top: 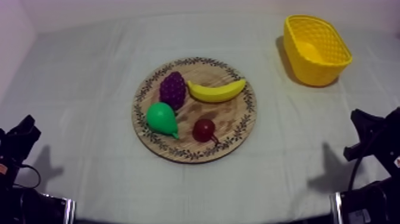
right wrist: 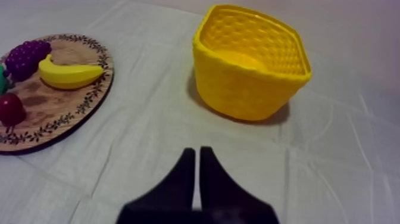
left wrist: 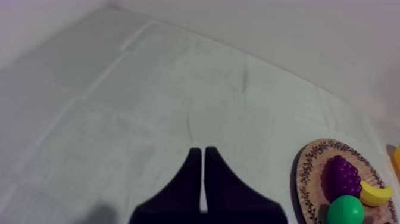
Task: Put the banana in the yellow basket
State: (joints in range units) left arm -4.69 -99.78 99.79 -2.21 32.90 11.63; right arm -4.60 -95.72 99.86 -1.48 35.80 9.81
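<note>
A yellow banana (top: 216, 91) lies on the far right part of the round wooden board (top: 241, 122) in the middle of the table. The banana (right wrist: 66, 74) and board (right wrist: 80, 106) lie off to the side of my right gripper (right wrist: 197, 152), which is shut on nothing, its fingers together as a narrow wedge over bare cloth. The yellow basket (top: 315, 49) stands empty at the far right, and the basket (right wrist: 250, 62) is just beyond my right gripper. My left gripper (left wrist: 203, 151) is shut too, over bare cloth, with the board (left wrist: 303, 173) and banana (left wrist: 376, 194) to its side.
On the board also lie a bunch of purple grapes (top: 172, 89), a green pear (top: 162, 118) and a small red fruit (top: 205, 129). Both arms rest low at the table's near corners: left arm (top: 18, 143), right arm (top: 375, 137).
</note>
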